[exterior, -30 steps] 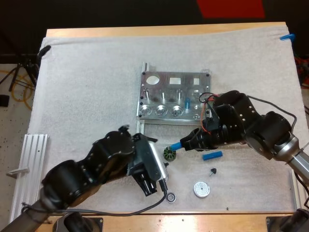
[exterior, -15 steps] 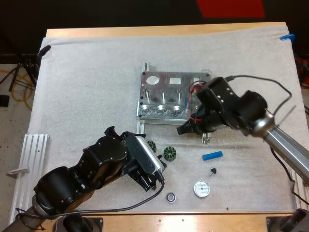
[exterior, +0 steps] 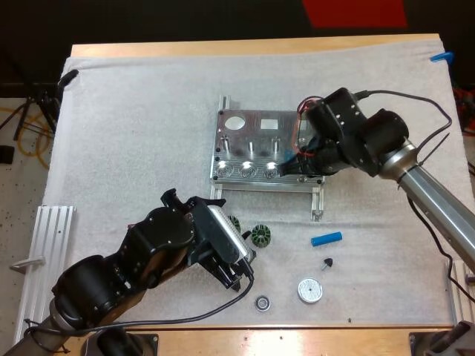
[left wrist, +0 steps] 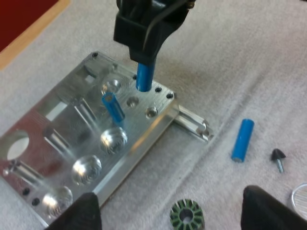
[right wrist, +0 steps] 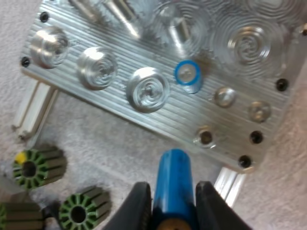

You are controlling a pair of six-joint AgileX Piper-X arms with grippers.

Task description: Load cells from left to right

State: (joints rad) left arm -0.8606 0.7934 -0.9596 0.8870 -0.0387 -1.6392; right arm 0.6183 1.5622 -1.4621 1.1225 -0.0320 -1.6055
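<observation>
The blue cell (right wrist: 173,177) is clamped between the two fingers of your right gripper (left wrist: 144,50), which press on its upper part from both sides. It hangs upright over the near right corner of the metal fixture (exterior: 252,148), its lower end close to the small holes there. Whether it touches the plate cannot be told. A second blue cell (right wrist: 188,75) already stands in the fixture, just right of the three round ribbed recesses along the near row. A third blue cell (exterior: 326,239) lies flat on the white mat (exterior: 133,133), near of the fixture's right end and apart from it. Just near of that one stands a small black knobbed screw (exterior: 326,262), then a round silver disc (exterior: 310,289), and left of the disc a small dark ring (exterior: 261,302). Green slotted rings (exterior: 260,236) sit on the mat near of the fixture's middle. Your left gripper (exterior: 236,273) hangs beside those rings, its fingers spread wide with nothing between them. An aluminium rail (exterior: 48,259) lies at the mat's left edge.
</observation>
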